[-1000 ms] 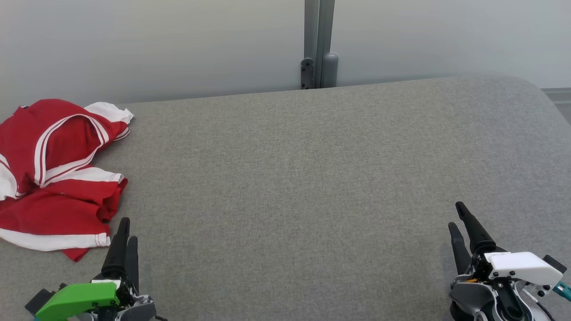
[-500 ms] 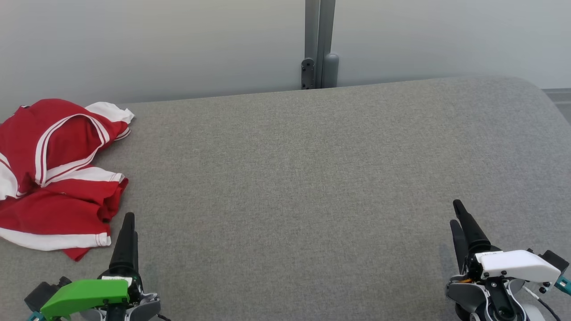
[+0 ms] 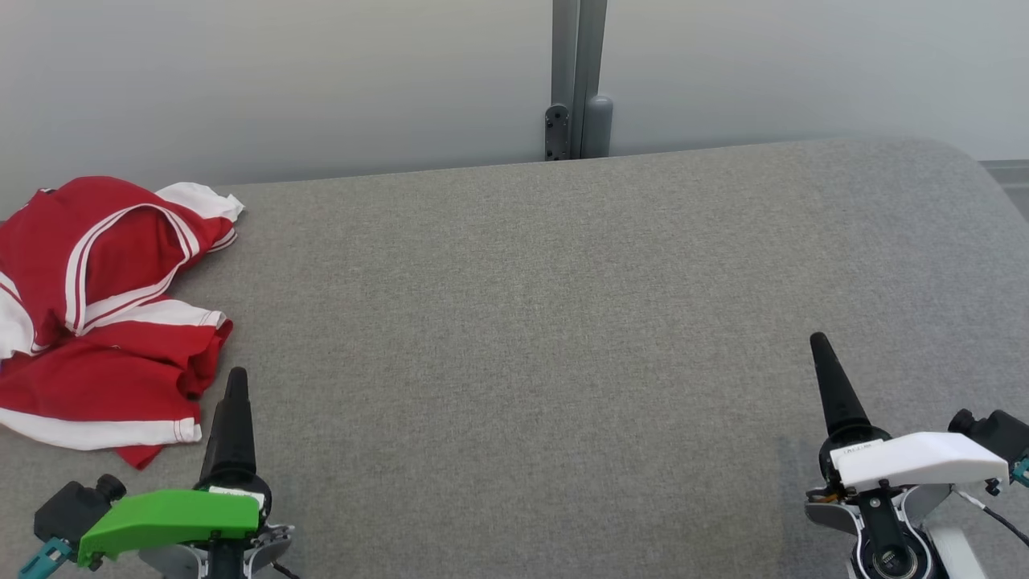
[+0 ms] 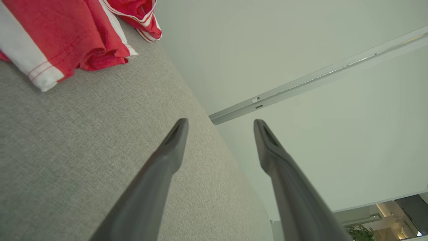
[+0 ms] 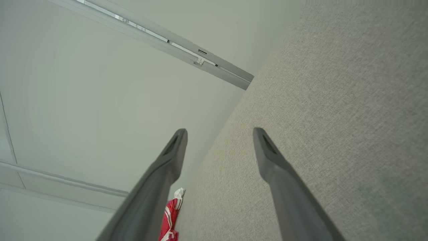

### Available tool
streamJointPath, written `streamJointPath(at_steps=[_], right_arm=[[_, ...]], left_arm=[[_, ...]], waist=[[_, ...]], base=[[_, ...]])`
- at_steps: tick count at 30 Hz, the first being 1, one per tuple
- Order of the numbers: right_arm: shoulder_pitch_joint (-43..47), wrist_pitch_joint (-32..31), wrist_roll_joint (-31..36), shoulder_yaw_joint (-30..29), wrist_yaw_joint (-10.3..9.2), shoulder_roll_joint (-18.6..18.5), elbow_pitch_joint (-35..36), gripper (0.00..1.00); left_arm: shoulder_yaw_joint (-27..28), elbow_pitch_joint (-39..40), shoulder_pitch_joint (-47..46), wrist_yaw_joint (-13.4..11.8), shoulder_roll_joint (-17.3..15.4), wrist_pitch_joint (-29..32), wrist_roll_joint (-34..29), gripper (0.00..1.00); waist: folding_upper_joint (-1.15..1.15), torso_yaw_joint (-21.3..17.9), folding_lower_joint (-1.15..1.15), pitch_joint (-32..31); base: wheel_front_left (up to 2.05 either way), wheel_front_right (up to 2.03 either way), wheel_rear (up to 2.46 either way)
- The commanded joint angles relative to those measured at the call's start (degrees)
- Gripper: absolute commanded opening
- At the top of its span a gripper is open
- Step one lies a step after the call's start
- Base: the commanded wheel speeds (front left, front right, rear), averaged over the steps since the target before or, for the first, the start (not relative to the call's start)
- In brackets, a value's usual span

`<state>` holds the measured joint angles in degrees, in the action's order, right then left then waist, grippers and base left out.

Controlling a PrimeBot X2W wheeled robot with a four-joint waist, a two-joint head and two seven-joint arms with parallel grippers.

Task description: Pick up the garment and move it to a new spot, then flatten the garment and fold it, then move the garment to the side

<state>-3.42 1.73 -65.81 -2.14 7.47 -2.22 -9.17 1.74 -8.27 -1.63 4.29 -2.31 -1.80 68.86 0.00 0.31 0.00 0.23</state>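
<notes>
Grey surface (image 3: 522, 322) | red garment (image 3: 104, 322) crumpled left | left tool (image 4: 220, 124) wide | right tool (image 5: 220, 132) wide

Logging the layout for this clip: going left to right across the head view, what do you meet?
Red and white garment → grey post at the back → right end effector. The left end effector sits below the garment's right edge and overlaps its span, so it is left out.
</notes>
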Motion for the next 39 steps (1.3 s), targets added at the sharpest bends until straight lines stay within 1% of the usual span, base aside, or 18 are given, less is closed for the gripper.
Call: streamJointPath(at_steps=[1, 8, 14, 19, 27, 39], right_arm=[[0.0, 0.7, 2.9, 0.4, 0.01, -0.4, 1.6, 1.0], [0.6, 2.1, 10.3, 1.1, 0.01, -0.5, 2.7, 1.0], [1.2, 3.2, 15.7, 1.7, 0.02, -0.5, 3.5, 1.0], [1.5, 4.2, 20.0, 2.5, 0.02, -0.5, 3.9, 1.0], [2.2, 5.4, 26.1, 3.7, 0.02, -0.6, 4.4, 1.0], [2.9, 7.3, 33.0, 5.1, 0.02, -0.6, 5.0, 1.0]], left_arm=[[-0.1, 1.4, 0.0, -0.4, -0.4, -0.6, -2.9, 1.0], [-0.6, 2.8, 0.8, -1.2, -0.4, -2.0, -11.4, 1.0], [-1.4, 3.3, 1.8, -1.5, -0.5, -3.1, -16.4, 1.0], [-2.6, 3.1, 2.6, -1.7, -0.5, -4.0, -22.4, 1.0], [-3.4, 2.6, 3.7, -2.5, -0.5, -5.4, -28.2, 1.0], [-4.6, 2.8, 4.7, -2.9, -0.6, -7.2, -36.3, 1.0]], waist=[[0.0, 0.0, 0.0, 0.0], [0.0, 0.1, 0.0, 0.0], [0.0, 0.1, 0.0, -0.1], [0.0, 0.2, 0.0, -0.2], [0.0, 0.3, 0.0, -0.4], [0.0, 0.7, 0.0, -0.8]], base=[[0.0, 0.0, 0.0], [0.0, 0.0, 0.0], [0.0, 0.0, 0.0], [0.0, 0.0, 0.0], [0.0, 0.0, 0.0], [0.0, 0.0, 0.0]])
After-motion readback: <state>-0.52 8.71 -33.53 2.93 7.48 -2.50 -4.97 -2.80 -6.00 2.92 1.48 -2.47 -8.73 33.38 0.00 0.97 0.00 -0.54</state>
